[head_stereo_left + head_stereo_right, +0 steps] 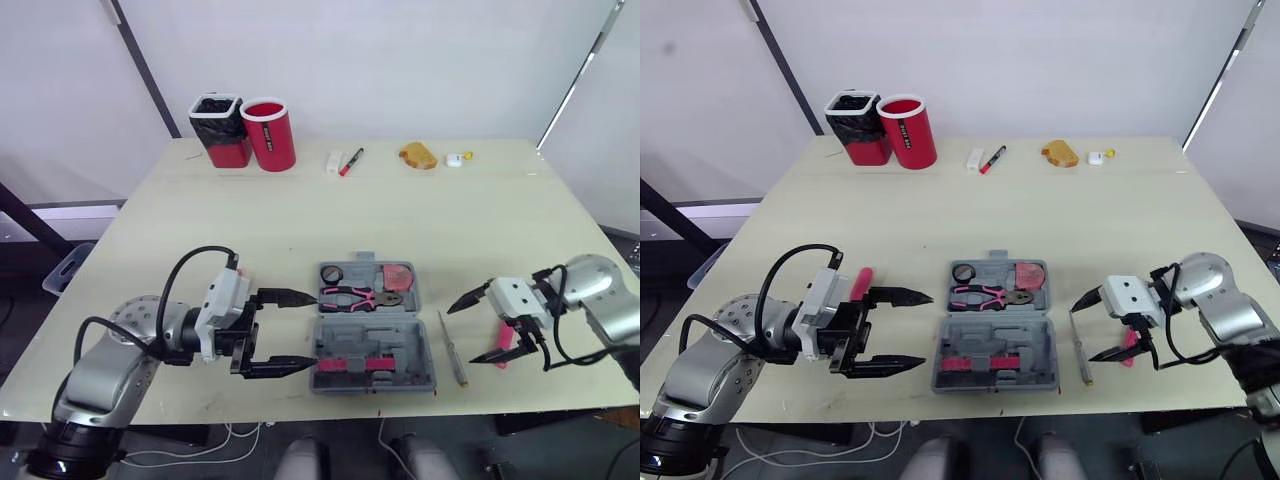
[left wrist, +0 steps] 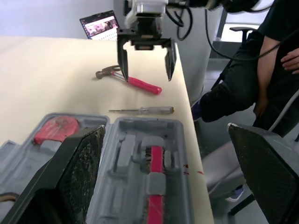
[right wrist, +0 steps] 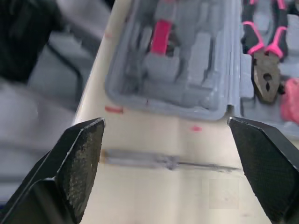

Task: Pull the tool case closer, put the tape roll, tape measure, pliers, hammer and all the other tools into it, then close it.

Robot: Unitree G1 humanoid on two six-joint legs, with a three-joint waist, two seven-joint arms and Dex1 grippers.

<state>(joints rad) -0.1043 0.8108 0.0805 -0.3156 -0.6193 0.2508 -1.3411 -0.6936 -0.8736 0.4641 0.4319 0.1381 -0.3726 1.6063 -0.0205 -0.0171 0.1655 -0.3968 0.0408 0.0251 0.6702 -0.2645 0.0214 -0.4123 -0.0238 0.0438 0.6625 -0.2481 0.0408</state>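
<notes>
The grey tool case point(image 1: 375, 325) lies open near the table's front edge. Its far half holds the black tape roll point(image 1: 332, 273), the pink-handled pliers point(image 1: 360, 297) and the red tape measure point(image 1: 398, 275); a pink-handled tool point(image 1: 350, 363) sits in the near half. My left gripper point(image 1: 300, 330) is open, its fingertips at the case's left side. My right gripper point(image 1: 467, 330) is open to the right of the case, above the pink-handled hammer point(image 2: 128, 79). A thin screwdriver point(image 1: 452, 348) lies on the table between case and hammer. Another pink item point(image 1: 860, 280) lies behind my left gripper.
A black-lined red container point(image 1: 222, 130) and a red cylinder point(image 1: 268, 133) stand at the back left. A marker point(image 1: 350, 160), a white piece point(image 1: 334, 160), a yellow-brown object point(image 1: 418, 155) and a small white item point(image 1: 458, 158) lie along the far edge. A person point(image 2: 261, 70) sits beyond the table's front edge.
</notes>
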